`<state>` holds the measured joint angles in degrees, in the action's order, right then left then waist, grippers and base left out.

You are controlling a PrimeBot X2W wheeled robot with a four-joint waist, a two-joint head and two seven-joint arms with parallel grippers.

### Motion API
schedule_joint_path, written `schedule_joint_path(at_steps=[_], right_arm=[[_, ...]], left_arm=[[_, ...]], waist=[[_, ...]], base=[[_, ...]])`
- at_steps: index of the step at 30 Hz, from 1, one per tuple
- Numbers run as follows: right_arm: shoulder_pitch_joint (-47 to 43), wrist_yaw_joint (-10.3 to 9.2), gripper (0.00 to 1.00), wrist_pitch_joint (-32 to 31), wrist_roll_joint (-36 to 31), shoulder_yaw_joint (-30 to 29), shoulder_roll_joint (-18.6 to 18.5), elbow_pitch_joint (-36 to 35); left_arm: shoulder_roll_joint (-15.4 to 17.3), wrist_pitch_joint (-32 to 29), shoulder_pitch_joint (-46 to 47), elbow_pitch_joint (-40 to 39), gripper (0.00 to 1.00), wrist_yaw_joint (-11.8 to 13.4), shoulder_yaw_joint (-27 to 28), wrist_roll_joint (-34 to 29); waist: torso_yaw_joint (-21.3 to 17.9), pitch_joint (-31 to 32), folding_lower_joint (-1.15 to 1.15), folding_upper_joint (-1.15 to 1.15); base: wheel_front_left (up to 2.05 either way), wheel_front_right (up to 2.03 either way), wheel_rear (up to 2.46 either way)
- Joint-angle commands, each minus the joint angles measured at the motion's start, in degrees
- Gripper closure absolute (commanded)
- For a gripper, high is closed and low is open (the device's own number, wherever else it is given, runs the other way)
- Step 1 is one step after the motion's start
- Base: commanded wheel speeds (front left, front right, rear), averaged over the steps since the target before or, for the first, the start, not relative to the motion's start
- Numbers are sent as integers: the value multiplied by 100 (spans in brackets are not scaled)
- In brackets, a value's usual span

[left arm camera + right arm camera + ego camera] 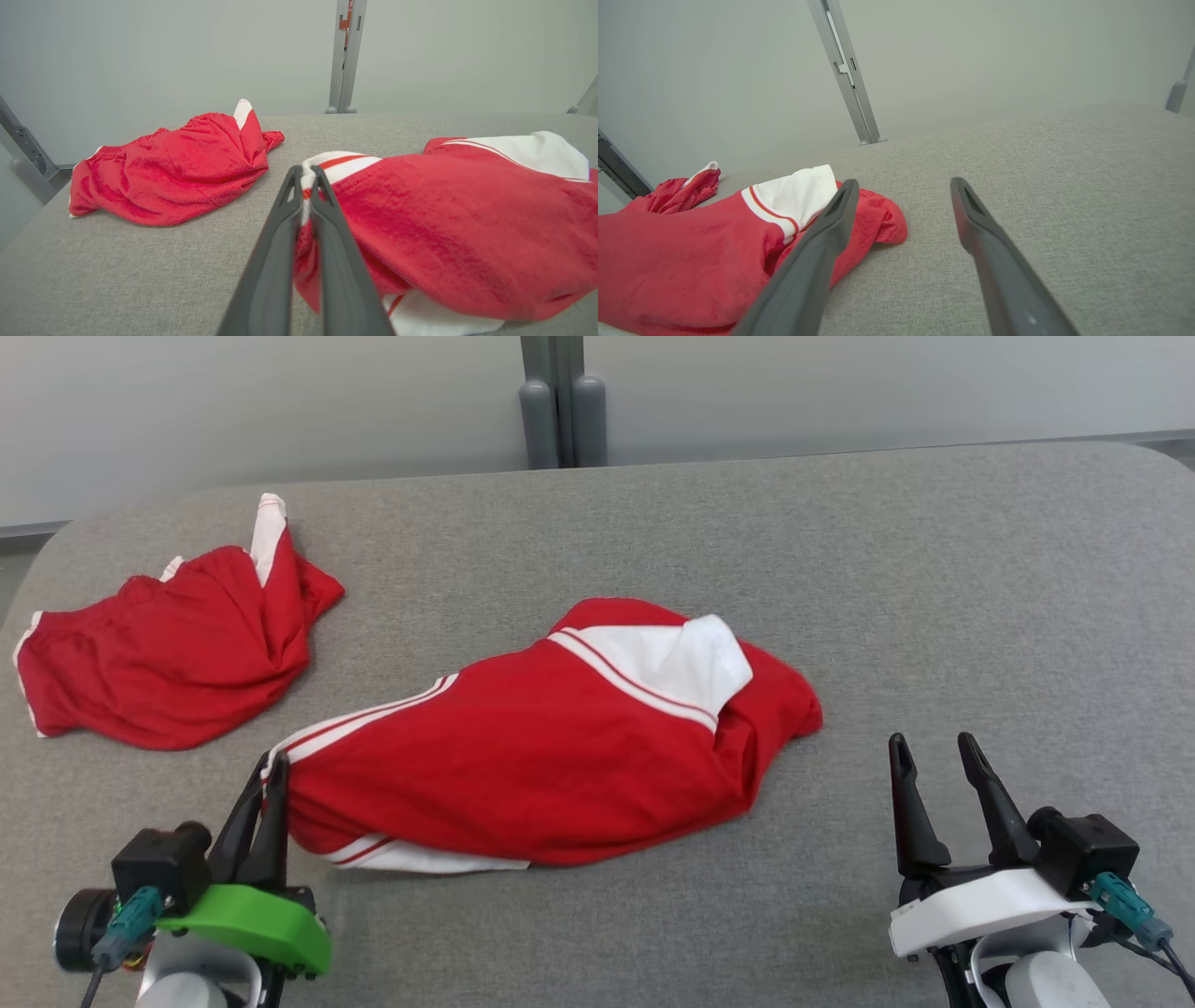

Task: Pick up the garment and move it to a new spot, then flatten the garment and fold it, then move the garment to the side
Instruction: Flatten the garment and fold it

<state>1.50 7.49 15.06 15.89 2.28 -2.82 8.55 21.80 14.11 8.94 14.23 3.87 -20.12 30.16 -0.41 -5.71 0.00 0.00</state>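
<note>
My left gripper, lower left of the head view, is clenched on the white-striped edge of the red garment, which lies crumpled mid-frame on the grey surface. My right gripper, lower right, stands released, clear of the cloth. A second red garment lies upper left.

Soft matt knit cloth garment; rough woven fabric table

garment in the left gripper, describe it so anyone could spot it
On the grey table lie two red garments. It is the central garment, its striped corner pinched by the left gripper. Unlike the far-left garment, it shows a broad white panel.
</note>
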Motion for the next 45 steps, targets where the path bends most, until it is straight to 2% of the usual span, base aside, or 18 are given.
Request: schedule_joint_path(at_steps=[1, 6, 7, 8, 9, 16, 20, 24, 30, 37, 45], right_arm=[[-42, 0, 0, 18, -11, 15, -13, 21], [-28, 0, 0, 18, -43, 21, -13, 55], [-37, 0, 0, 18, -50, 19, -13, 67], [-49, 0, 0, 18, -54, 13, -14, 73], [-53, 0, 0, 18, -66, 8, -14, 80], [-94, 0, 0, 18, -99, 11, -13, 125], [-119, 0, 0, 18, -117, 4, -13, 134], [-92, 0, 0, 18, -181, -41, -14, 165], [127, 0, 0, 18, -292, -27, -142, 396], [735, 0, 0, 18, -390, 290, -483, 1158], [1602, -1, 0, 18, -322, 599, -732, 2349]], left_arm=[[103, -39, -202, -74, 100, 105, 74, 60], [133, -67, -639, -226, 100, 284, 205, 215], [94, -55, -673, -224, 96, 299, 194, 237], [63, -49, -689, -221, 41, 310, 179, 244], [28, -32, -684, -203, 0, 304, 175, 262], [-140, 75, -525, -193, 0, 273, 235, 91], [-312, 109, -448, -511, 0, 268, 472, -201], [-610, 107, -615, -940, 0, 137, 837, -606], [-1012, 104, -821, -1115, 0, -191, 1233, -1198], [-1378, 105, -890, -929, 0, -616, 1597, -1597], [-1654, 105, -683, -797, 0, -916, 1764, -1846]], waist=[[132, 53, 0, 0], [179, 71, 0, 0], [188, 86, 0, 0], [195, 98, 0, 0], [203, 112, 0, 0], [218, 254, 0, 0], [223, 303, 0, 0], [258, 317, 0, 0], [341, 255, 0, 0], [467, 176, 0, 0], [694, 10, 0, 0]], base=[[0, 0, 0], [0, 0, 0], [0, 0, 0], [0, 0, 0], [0, 0, 0], [0, 0, 0], [0, 0, 0], [0, 0, 0], [0, 0, 0], [0, 0, 0], [0, 0, 0]])
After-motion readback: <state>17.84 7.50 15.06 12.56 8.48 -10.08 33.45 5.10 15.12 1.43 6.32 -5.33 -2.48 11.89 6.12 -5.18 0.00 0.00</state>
